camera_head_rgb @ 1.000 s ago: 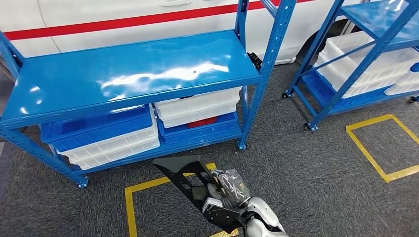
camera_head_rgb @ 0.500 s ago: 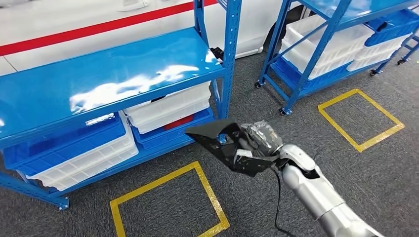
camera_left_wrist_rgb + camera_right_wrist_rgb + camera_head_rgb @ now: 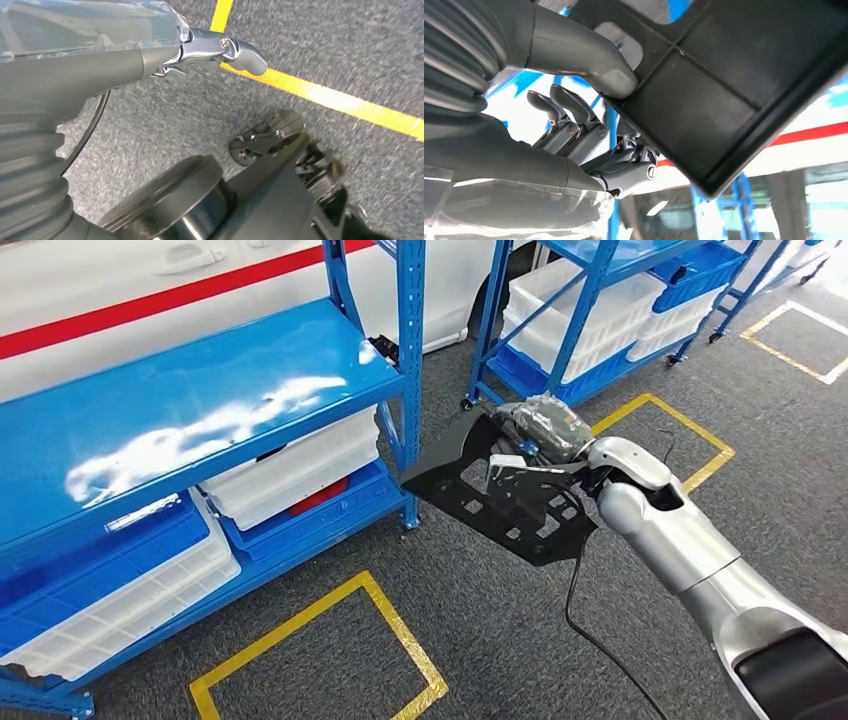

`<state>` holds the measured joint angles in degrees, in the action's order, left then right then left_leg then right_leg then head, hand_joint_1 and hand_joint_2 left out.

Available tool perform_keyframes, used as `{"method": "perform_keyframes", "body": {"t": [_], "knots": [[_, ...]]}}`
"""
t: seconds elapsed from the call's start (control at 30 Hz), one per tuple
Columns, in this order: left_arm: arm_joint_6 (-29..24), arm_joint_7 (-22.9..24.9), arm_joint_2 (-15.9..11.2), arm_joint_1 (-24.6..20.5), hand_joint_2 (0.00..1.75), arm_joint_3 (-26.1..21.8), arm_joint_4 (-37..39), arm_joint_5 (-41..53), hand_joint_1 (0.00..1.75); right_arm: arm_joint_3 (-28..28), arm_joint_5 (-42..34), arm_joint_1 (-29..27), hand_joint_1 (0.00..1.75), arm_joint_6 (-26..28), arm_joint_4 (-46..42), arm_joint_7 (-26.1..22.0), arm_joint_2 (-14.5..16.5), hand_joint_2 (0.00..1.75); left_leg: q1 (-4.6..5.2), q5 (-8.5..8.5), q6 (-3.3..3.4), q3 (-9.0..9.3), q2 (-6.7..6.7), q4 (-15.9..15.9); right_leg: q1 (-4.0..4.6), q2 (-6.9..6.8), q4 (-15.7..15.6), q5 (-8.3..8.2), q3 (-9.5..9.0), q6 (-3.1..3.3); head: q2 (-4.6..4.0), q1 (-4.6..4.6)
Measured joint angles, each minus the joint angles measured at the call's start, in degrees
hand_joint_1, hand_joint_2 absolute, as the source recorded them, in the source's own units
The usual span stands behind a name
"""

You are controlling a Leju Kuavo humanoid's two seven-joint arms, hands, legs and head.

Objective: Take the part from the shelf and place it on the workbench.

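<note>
The blue shelf stands on the grey carpet, with white bins under its top board. In front of it the right hand holds the black flat part in the air, thumb pressing on its edge. The left hand hangs over the carpet near a yellow line; it is open and empty.

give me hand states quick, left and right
Left hand: open and empty, over the grey carpet.
Right hand: holding the black part, thumb pressed on it.
</note>
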<state>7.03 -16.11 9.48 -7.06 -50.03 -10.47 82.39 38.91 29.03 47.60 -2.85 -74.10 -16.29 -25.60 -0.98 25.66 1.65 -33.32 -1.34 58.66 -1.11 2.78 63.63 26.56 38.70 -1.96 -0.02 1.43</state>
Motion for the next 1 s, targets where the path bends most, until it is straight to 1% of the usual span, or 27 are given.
{"method": "perform_keyframes", "body": {"t": [0.03,0.07,0.1,0.13,0.17,0.2,0.27,0.3,0.33,0.4,0.43,0.47,0.5,0.53,0.57,0.6,0.63,0.67,0.7,0.73,0.77,0.8,0.83,0.87,0.9,0.93,1.0], "knots": [[-0.1,0.0,0.0,0.2,1.75,0.0,0.0,0.0,0.00,0.7,-0.3,1.1,1.75,-0.1,-0.2,0.2,-0.5,1.75,0.08,0.02,0.15,0.01,0.70,0.0,0.08,-1.49,3.6,1.72,1.76,-0.17,0.00,-0.01],[-0.1,-0.1,0.0,0.4,1.75,0.0,0.0,0.0,0.00,1.4,-0.5,2.0,1.75,-0.3,-0.4,0.4,-0.8,1.75,0.13,0.08,0.24,0.02,1.46,0.0,0.03,-2.13,7.4,3.27,3.70,-0.33,0.00,-0.01],[-0.2,-0.1,0.0,0.5,1.75,0.0,0.0,0.0,0.00,2.0,-0.6,2.4,1.75,-0.4,-0.6,0.6,-1.1,1.75,0.17,0.16,0.29,0.06,2.20,0.0,-0.05,-2.36,10.3,4.01,5.13,-0.45,0.00,0.00],[-0.3,-0.1,0.0,0.5,1.75,0.0,0.0,0.0,0.00,2.6,-0.7,2.6,1.75,-0.5,-0.8,0.7,-1.4,1.75,0.18,0.25,0.30,0.12,2.87,0.0,-0.11,-2.49,11.2,3.75,5.64,-0.50,0.00,-0.01],[-0.3,-0.1,0.0,0.5,1.75,0.0,0.0,0.0,0.00,3.1,-0.7,2.8,1.75,-0.6,-0.9,0.8,-1.7,1.75,0.20,0.38,0.24,0.24,3.51,0.0,-0.14,-2.72,9.8,2.42,4.95,-0.46,0.00,-0.01],[-0.3,-0.1,0.0,0.5,1.75,0.0,0.0,0.0,0.00,3.5,-0.8,3.0,1.75,-0.6,-1.0,0.9,-1.9,1.75,0.23,0.52,0.15,0.42,4.11,0.0,-0.12,-3.21,6.5,0.46,3.24,-0.32,0.00,0.00],[-0.4,-0.1,0.0,0.5,1.75,0.0,0.0,0.0,0.00,4.4,-1.0,3.9,1.75,-0.6,-1.3,1.1,-2.2,1.75,0.50,0.90,-0.20,0.74,5.26,0.1,0.40,-5.50,-1.4,-2.51,-0.66,0.32,0.00,0.00],[-0.4,-0.1,0.0,0.5,1.75,0.0,0.0,0.0,0.00,4.7,-1.1,4.4,1.75,-0.5,-1.5,1.4,-2.3,1.75,0.70,1.06,-0.44,0.84,5.80,0.1,0.71,-6.25,-3.6,-3.06,-1.71,0.69,0.00,0.00],[-0.4,-0.1,0.0,0.5,1.75,0.0,0.0,0.0,0.00,5.1,-1.2,4.9,1.75,-0.5,-1.7,1.7,-2.4,1.75,0.87,1.21,-0.72,0.94,6.35,0.0,1.00,-6.58,-4.6,-3.06,-2.08,1.01,0.00,0.00],[-0.4,-0.2,0.0,0.5,1.75,0.0,0.0,0.0,0.00,5.7,-1.5,5.6,1.75,-0.6,-2.0,2.3,-2.7,1.75,1.01,1.53,-1.31,1.16,7.44,-0.1,1.02,-5.30,-4.9,-3.16,-2.03,1.60,0.00,0.01],[-0.4,-0.2,0.0,0.5,1.75,0.0,0.0,0.0,0.00,6.0,-1.8,5.9,1.75,-0.7,-2.2,2.6,-2.9,1.75,0.95,2.00,-1.61,1.17,7.12,0.2,0.89,-4.67,-5.2,-3.27,-2.12,1.88,0.00,0.01],[-0.4,-0.2,-0.1,0.4,1.75,0.0,0.0,0.0,0.00,6.3,-2.3,6.4,1.75,-0.8,-2.3,3.0,-3.1,1.75,0.85,2.96,-1.83,0.79,6.20,1.4,0.71,-4.09,-5.4,-3.40,-2.22,2.24,0.00,0.01],[-0.3,-0.3,-0.1,0.5,1.75,0.0,0.0,0.0,0.00,6.7,-2.9,7.0,1.75,-0.8,-2.5,3.5,-3.2,1.75,0.75,4.48,-2.01,-0.21,4.86,3.9,0.52,-3.50,-5.6,-3.53,-2.32,2.55,0.00,0.01],[-0.3,-0.3,-0.1,0.5,1.75,0.0,0.0,0.0,0.00,7.1,-3.6,7.7,1.75,-0.9,-2.7,3.8,-3.2,1.75,0.62,6.31,-2.11,-1.71,3.34,7.4,0.50,-2.88,-5.6,-3.56,-2.34,2.73,0.00,0.01],[-0.2,-0.3,-0.1,0.6,1.75,0.0,0.0,0.0,0.00,7.5,-4.3,8.3,1.75,-0.9,-2.9,4.2,-3.3,1.75,0.57,8.05,-2.18,-3.59,2.47,11.5,0.49,-2.21,-5.6,-3.58,-2.33,2.85,0.00,0.01],[-0.1,-0.3,-0.1,0.7,1.75,0.0,0.0,0.0,0.00,7.9,-4.9,8.6,1.75,-1.0,-3.0,4.5,-3.5,1.75,0.56,9.09,-2.25,-5.27,2.05,14.9,0.50,-1.46,-5.5,-3.58,-2.35,2.88,0.00,0.01],[0.0,-0.3,-0.1,0.6,1.75,0.0,0.0,0.0,0.00,8.3,-5.4,8.8,1.75,-1.0,-3.2,4.6,-3.7,1.75,0.55,9.04,-2.28,-6.22,1.87,16.5,0.51,-0.68,-5.5,-3.57,-2.40,2.87,0.00,0.01],[0.1,-0.3,-0.1,0.6,1.75,0.0,0.0,0.0,0.00,8.6,-5.9,9.0,1.75,-1.1,-3.4,4.8,-4.1,1.75,0.52,7.88,-2.26,-6.24,1.77,16.0,0.51,0.08,-5.4,-3.54,-2.46,2.83,0.00,0.01],[0.1,-0.3,-0.1,0.5,1.75,0.0,0.0,0.0,0.00,8.9,-6.3,9.1,1.75,-1.1,-3.6,4.8,-4.5,1.75,0.45,5.79,-2.17,-5.27,1.44,13.3,0.48,0.82,-5.3,-3.48,-2.51,2.74,0.00,0.01],[0.2,-0.2,-0.1,0.5,1.75,0.0,0.0,-0.1,0.00,9.2,-6.7,9.3,1.75,-1.0,-3.8,4.8,-5.0,1.75,0.34,3.41,-2.03,-3.77,0.51,9.4,0.42,1.54,-5.1,-3.39,-2.50,2.59,0.00,0.01],[0.2,-0.2,-0.2,0.6,1.75,0.0,0.0,-0.1,0.00,9.5,-7.0,9.5,1.75,-1.0,-4.0,4.8,-5.4,1.75,0.15,1.71,-1.91,-2.26,-0.83,5.6,0.44,2.23,-4.9,-3.28,-2.35,2.36,0.00,0.01],[0.2,-0.2,-0.2,0.6,1.75,0.0,0.0,-0.1,0.00,9.8,-7.3,9.9,1.75,-0.9,-4.2,4.9,-5.8,1.75,0.00,0.70,-1.80,-1.17,-1.94,2.9,0.38,2.90,-4.6,-3.28,-2.08,2.04,0.00,0.01],[0.2,-0.2,-0.3,0.7,1.75,0.0,0.0,-0.2,0.00,10.0,-7.5,10.2,1.75,-0.9,-4.2,4.9,-6.1,1.75,-0.04,0.44,-1.68,-0.63,-2.66,1.5,0.31,3.59,-4.5,-3.37,-1.77,1.67,0.00,0.01],[0.2,-0.1,-0.3,0.7,1.75,0.0,0.0,-0.2,0.00,10.2,-7.5,10.4,1.75,-0.9,-4.3,4.9,-6.5,1.75,0.04,0.61,-1.50,-0.46,-2.61,1.1,0.18,4.28,-4.5,-3.57,-1.49,1.23,0.00,0.00],[0.2,-0.1,-0.3,0.7,1.75,0.0,0.0,-0.2,0.00,10.4,-7.6,10.5,1.75,-0.9,-4.3,4.9,-6.8,1.75,0.11,0.51,-1.16,-0.41,-1.95,0.9,0.01,4.96,-4.7,-3.81,-1.31,0.75,0.00,0.01],[0.2,-0.1,-0.3,0.6,1.75,0.0,0.0,-0.2,0.00,10.5,-7.6,10.5,1.75,-0.9,-4.4,4.9,-7.2,1.75,0.15,0.30,-0.73,-0.28,-1.28,0.6,-0.07,4.69,-4.7,-3.81,-1.17,0.40,0.00,-0.01],[0.2,-0.2,-0.2,0.4,1.75,0.0,0.0,-0.2,0.00,10.6,-7.6,10.8,1.75,-0.9,-4.6,4.9,-7.8,1.75,0.13,-0.12,0.07,-0.01,0.02,-0.1,0.06,1.69,-2.1,-2.21,0.10,-0.16,0.00,-0.02]]}}
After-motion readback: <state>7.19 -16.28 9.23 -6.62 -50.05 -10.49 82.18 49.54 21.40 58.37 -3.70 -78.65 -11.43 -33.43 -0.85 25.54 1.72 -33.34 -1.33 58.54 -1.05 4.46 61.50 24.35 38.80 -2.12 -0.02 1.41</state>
